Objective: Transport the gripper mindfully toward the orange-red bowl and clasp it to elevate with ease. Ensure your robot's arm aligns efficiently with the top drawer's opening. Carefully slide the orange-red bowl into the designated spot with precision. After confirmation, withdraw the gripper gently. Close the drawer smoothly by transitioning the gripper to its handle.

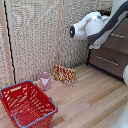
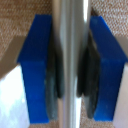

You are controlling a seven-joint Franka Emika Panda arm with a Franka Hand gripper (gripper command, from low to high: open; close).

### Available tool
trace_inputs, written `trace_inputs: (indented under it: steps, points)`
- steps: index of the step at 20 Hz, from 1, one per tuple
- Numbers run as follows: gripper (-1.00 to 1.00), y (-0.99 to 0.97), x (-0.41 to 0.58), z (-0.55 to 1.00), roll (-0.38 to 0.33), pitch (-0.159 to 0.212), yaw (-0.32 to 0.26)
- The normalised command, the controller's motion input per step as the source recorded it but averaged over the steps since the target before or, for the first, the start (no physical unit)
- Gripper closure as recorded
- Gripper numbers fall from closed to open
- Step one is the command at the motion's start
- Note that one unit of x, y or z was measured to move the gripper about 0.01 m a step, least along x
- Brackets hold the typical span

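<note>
While the red basket (image 1: 27, 104) is seen low at the exterior view's left, a small pink cup (image 1: 45, 80) stands just beside it on the wooden floor (image 1: 90, 105), and a flat printed packet (image 1: 64, 74) leans against the woven wall. Further right, the white arm (image 1: 97, 27) is stretched toward the dark brown dresser (image 1: 112, 52). On the wrist view, the gripper (image 2: 69, 75) is closed on the silver handle (image 2: 71, 30), which is pressed between the blue fingers (image 2: 35, 70). No orange-red bowl can be seen.
</note>
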Motion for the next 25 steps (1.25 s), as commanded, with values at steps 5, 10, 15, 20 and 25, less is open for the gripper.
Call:
trace_inputs:
  steps: [5, 10, 15, 20, 25]
  points:
    - [1.00, -0.99, 0.002, 0.22, 0.033, 0.020, 0.036]
    - [-1.00, -0.50, -0.041, 0.06, 0.034, 0.005, 0.023]
    - [-1.00, -0.01, -0.055, 0.02, 0.000, -0.003, 0.018]
    - [-1.00, -0.03, 0.115, 0.16, 0.007, 0.024, -0.016]
    - [-1.00, 0.25, 0.150, 0.00, 0.008, 0.057, -0.004]
